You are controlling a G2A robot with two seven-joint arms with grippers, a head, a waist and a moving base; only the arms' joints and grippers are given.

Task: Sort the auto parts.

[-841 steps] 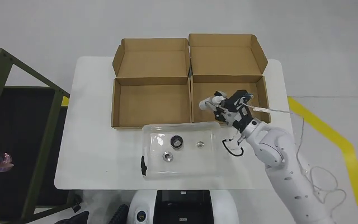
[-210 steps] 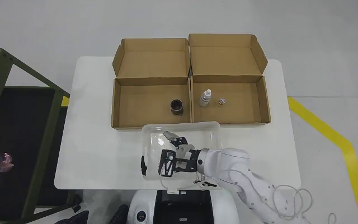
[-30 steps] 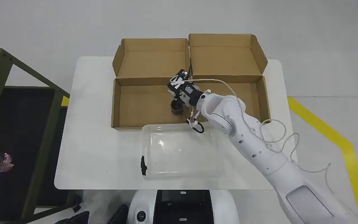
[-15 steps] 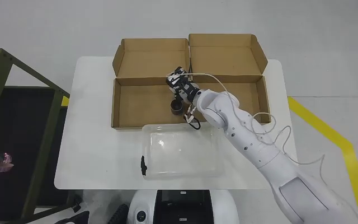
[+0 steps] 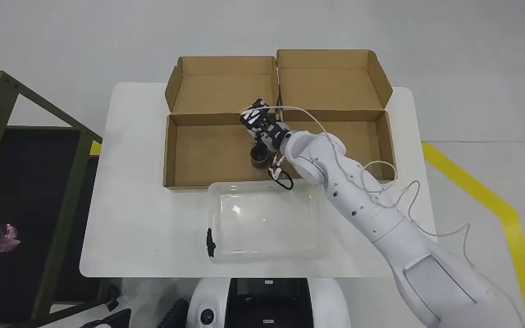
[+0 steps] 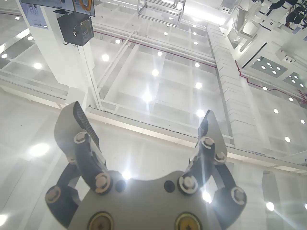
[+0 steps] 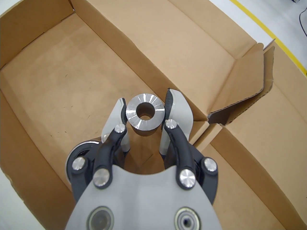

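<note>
On the white table (image 5: 131,205) the clear tray (image 5: 262,234) at 6 o'clock appears emptied; right gripper (image 7: 145,107), clamping the last metal bushing (image 7: 145,118), hangs over the 11 o'clock box (image 5: 205,156), release outstanding; left gripper (image 6: 144,120) agape.

From above I get bright, even light on the table (image 5: 131,205), with only soft shadows inside the boxes (image 5: 213,156). My left wrist camera stares into ceiling lamps (image 6: 154,72), and flare streaks cross the left gripper (image 6: 142,113). Straight lines bow at both wrist views' edges.
</note>
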